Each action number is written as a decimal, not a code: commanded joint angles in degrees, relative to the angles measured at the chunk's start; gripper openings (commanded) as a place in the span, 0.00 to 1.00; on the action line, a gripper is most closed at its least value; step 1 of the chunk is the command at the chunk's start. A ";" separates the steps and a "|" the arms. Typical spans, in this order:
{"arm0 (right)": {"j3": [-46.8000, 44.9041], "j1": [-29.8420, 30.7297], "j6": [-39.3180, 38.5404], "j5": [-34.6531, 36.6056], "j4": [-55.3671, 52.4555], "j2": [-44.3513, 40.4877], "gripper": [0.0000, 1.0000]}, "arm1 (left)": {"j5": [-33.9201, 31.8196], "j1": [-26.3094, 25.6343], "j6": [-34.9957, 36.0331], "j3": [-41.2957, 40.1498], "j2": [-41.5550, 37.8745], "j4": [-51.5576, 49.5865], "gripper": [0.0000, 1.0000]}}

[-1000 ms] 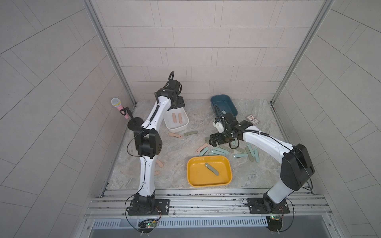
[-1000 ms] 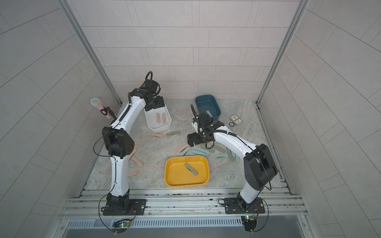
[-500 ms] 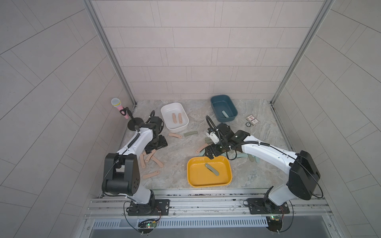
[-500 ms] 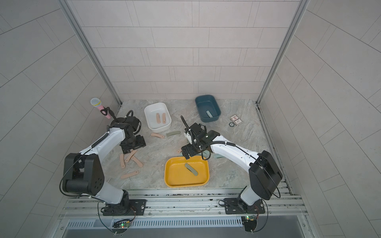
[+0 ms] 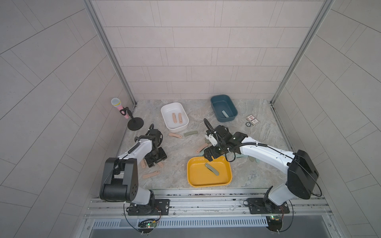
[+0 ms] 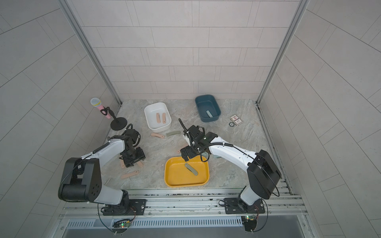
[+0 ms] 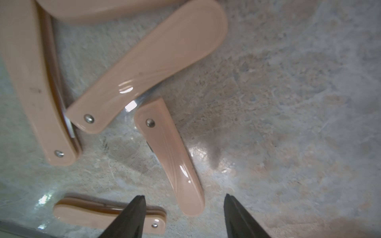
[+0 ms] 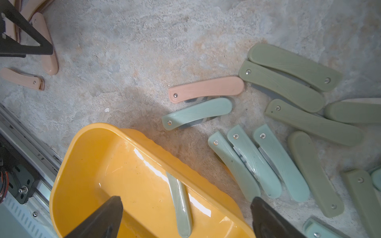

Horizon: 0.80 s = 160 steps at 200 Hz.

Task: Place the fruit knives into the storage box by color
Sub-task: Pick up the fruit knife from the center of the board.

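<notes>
Straddling the rounded end of a peach-pink fruit knife [image 7: 171,156], the left gripper [image 7: 183,204] has its jaws partly apart. In the left wrist view bare stone shows on each side of the handle, so the black fingertips [image 7: 136,208] do not press on it and nothing is gripped. In a top view this gripper sits at about 8 o'clock on the table [image 5: 257,140], among a scatter of other pink knives [image 5: 151,175].

The right gripper [image 8: 185,206] is spread wide and empty. It hangs over the 12 o'clock rim of the yellow box [image 8: 92,164]. That box lies at 6 o'clock on the table and holds one olive-green knife [image 5: 211,169]. Just beyond its rim, beside the right gripper, lie loose pale teal knives [image 8: 278,162] and olive-green knives [image 8: 288,86], with one pink knife [image 8: 206,88] among them.

The white box [image 5: 165,111] at 11 o'clock holds two pink knives [image 5: 174,118]. The blue box [image 5: 218,101] at 1 o'clock holds one teal knife [image 5: 224,114].

A small printed packet [image 5: 252,120] lies at 2 o'clock; its print is too small to read. A toy microphone [image 5: 118,105] on a stand is at 10 o'clock.
</notes>
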 commanded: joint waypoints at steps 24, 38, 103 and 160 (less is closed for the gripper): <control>1.13 0.20 0.05 0.29 -0.84 1.20 1.00 | 1.60 0.39 -2.13 -2.13 2.21 3.40 0.56; 1.22 0.26 0.08 0.46 -0.92 1.12 1.00 | 2.37 0.36 -2.24 -2.50 3.25 4.29 0.47; 2.33 0.17 0.23 1.07 -0.89 1.89 1.00 | 3.73 0.38 -0.11 -0.24 0.62 1.95 0.17; 7.90 -2.01 -0.41 0.37 -0.07 6.06 1.00 | 3.35 -1.66 8.80 22.11 4.31 -6.34 0.12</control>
